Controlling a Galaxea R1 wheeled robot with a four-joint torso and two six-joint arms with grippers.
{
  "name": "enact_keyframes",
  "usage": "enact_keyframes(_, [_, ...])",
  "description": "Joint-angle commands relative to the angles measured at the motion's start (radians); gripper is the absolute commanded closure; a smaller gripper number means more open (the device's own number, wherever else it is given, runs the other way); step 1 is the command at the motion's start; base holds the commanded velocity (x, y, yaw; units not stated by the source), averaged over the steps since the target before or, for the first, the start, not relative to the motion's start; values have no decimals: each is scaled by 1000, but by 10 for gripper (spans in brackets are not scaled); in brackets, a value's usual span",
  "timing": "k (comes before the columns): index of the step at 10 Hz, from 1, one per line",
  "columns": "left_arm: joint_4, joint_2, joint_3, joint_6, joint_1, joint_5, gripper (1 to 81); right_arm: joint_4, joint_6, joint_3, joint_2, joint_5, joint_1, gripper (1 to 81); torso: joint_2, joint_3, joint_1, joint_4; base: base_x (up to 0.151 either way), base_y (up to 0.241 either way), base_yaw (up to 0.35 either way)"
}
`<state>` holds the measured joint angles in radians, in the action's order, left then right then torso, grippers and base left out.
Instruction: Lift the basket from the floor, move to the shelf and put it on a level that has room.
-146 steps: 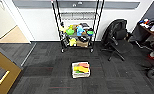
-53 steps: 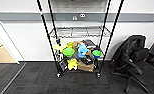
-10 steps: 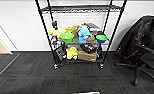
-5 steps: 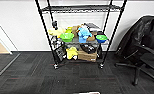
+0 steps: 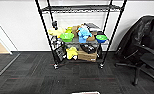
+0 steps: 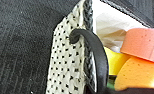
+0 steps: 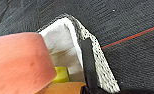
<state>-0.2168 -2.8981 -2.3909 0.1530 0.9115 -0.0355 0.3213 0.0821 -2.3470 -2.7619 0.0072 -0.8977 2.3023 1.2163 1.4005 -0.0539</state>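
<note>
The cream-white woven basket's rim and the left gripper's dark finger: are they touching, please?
Touching. The left wrist view shows a curved dark finger hooked over the cream-white woven basket's braided rim, pressed against it.

The shelf (image 5: 80, 37) is cut off above its upper visible tier by the head view's top edge. The basket (image 5: 85, 92) appears there only as a pale sliver at the bottom edge. An office chair (image 5: 143, 50) is cropped at the right edge. In both wrist views the basket's rim is cropped, and an orange soft item (image 7: 20, 62) hides much of its interior.
</note>
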Motion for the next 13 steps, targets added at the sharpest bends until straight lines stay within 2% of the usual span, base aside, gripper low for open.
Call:
enact_keyframes(1, [-16, -9, 33, 8, -102, -58, 811, 9, 11, 28, 3, -49, 99, 811, 0, 0, 0, 0, 0, 0, 0])
enact_keyframes(3, [-22, 14, 73, 14, -102, -61, 811, 12, 13, 32, 6, -49, 98, 811, 0, 0, 0, 0, 0, 0, 0])
enact_keyframes(4, [-22, 55, 148, 16, -102, -61, 811, 19, 14, 48, 15, -47, 94, 811, 0, 0, 0, 0, 0, 0, 0])
enact_keyframes(6, [-22, 159, 310, 16, -102, -50, 811, 51, 15, 156, 75, -29, 90, 811, 0, 0, 0, 0, 0, 0, 0])
enact_keyframes(9, [-70, 224, 387, 17, -102, -49, 811, 84, 16, 290, 121, 13, 79, 811, 0, 0, 0, 0, 0, 0, 0])
enact_keyframes(10, [-75, 232, 403, 16, -102, -49, 811, 96, 16, 336, 137, 23, 79, 811, -100, 0, -64, 0, 0, 0, 0])
enact_keyframes(13, [-62, 256, 450, 14, -111, -55, 811, 104, 21, 448, 186, 60, 79, 811, -162, 0, -103, 0, 0, 0, 0])
